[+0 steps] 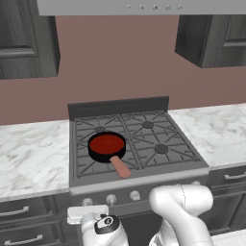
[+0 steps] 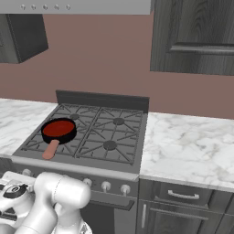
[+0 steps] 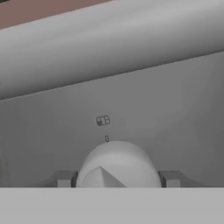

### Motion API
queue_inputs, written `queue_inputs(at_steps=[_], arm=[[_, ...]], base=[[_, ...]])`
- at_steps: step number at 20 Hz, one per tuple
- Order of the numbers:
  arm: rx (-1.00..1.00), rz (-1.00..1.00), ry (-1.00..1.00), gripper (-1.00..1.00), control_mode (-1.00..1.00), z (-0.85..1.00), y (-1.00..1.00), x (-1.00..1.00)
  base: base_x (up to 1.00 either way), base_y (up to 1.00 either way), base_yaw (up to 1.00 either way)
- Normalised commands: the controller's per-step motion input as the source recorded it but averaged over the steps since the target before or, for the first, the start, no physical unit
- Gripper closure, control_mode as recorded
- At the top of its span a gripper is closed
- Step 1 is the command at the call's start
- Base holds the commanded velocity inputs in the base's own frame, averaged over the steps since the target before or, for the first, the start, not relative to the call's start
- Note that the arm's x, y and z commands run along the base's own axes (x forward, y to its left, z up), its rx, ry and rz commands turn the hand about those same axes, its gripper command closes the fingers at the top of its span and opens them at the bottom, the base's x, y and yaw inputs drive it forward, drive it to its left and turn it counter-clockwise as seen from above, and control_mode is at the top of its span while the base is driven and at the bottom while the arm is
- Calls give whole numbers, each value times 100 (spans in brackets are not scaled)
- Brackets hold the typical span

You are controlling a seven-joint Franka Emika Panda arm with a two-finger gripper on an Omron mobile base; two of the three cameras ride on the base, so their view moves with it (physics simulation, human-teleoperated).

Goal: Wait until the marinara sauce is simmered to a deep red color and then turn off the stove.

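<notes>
The marinara sauce (image 1: 106, 143) sits in a small black pan (image 1: 106, 153) with a pink handle (image 1: 120, 167). The pan rests on the front left burner of the stove (image 1: 182, 169), at about 9 o'clock from the middle of the grates. The sauce looks deep red now, so the waiting seems to be over. The step in hand looks like turning off the stove.

In the hand view the claw (image 3: 117, 178) is right up at a round silver knob (image 3: 117, 166) on the stove's grey front. One finger tip (image 3: 64, 178) shows at 9 o'clock of the knob and the other at 3 o'clock. The tips stand around the knob, but it is hard to tell if they squeeze it or are loose.

Next, the claw probably needs to grip the knob firmly and twist it until the burner goes off.
</notes>
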Motion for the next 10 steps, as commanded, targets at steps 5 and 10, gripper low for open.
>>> queue_inputs(at_steps=[5,10], arm=[[16,-3,0,100,-100,0,-11,0],[15,-2,0,100,-100,0,-12,0]], base=[[0,0,0],[0,0,0]])
